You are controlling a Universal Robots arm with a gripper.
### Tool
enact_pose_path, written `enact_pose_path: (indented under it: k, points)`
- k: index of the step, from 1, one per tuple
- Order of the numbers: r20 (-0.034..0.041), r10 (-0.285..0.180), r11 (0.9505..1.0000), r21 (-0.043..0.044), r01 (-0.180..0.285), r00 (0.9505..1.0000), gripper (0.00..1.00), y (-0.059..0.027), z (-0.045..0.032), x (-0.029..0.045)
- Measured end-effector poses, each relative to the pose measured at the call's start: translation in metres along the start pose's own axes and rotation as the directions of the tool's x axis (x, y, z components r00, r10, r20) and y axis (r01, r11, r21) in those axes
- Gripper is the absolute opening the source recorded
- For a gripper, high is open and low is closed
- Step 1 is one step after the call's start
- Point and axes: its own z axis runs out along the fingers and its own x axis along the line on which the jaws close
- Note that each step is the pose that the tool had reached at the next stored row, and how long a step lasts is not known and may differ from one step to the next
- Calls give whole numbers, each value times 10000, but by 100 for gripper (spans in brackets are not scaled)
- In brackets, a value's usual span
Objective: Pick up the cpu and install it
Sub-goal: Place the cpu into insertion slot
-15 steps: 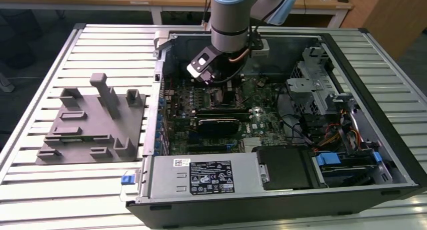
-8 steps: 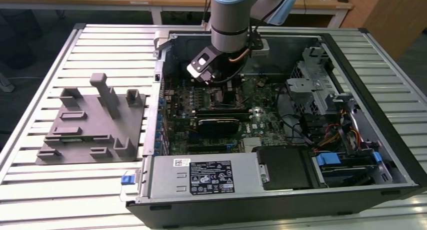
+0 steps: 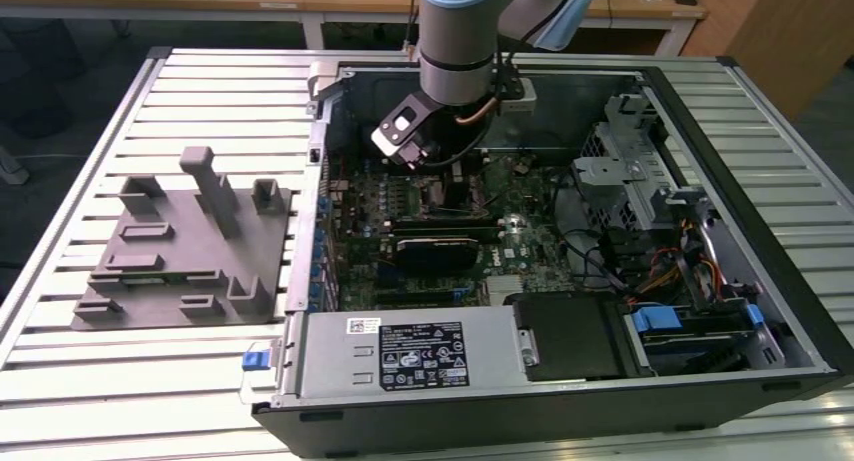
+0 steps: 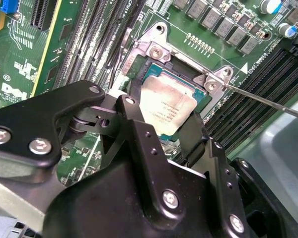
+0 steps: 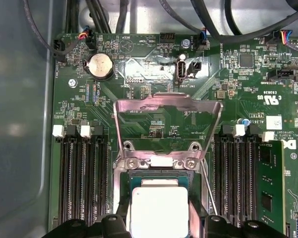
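Note:
The cpu [image 4: 169, 106], a small square chip with a pale metal top, lies in the open socket [image 4: 156, 49] of the green motherboard [image 3: 534, 236]. My gripper [image 4: 164, 121] has its black fingers [image 4: 134, 116] closed on the chip's two sides, gripping it. In the first wrist view the cpu [image 5: 160, 210] lies between the gripper's [image 5: 160, 225] tips, just below the raised load plate [image 5: 166, 106]. Whether the chip is fully seated I cannot tell. In the exterior view the gripper [image 3: 424, 166] reaches down into the computer case.
The thin socket lever [image 4: 268, 101] stands out beside the socket. Memory slots [image 5: 82, 183] flank it on both sides. A grey tray with upright posts [image 3: 174, 241] lies on the exterior view's left. The power supply [image 3: 400, 356] and drive cage [image 3: 634, 171] line the case.

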Motion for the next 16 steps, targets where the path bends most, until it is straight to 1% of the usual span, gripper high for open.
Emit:
enact_pose_path:
  k: [4, 16]
  points:
    - [46, 0, 10000, -1, 0, 10000, 54, 0, 0, 0]
    - [51, 35, 10000, -1, -35, 10000, 54, 6, 6, 0]
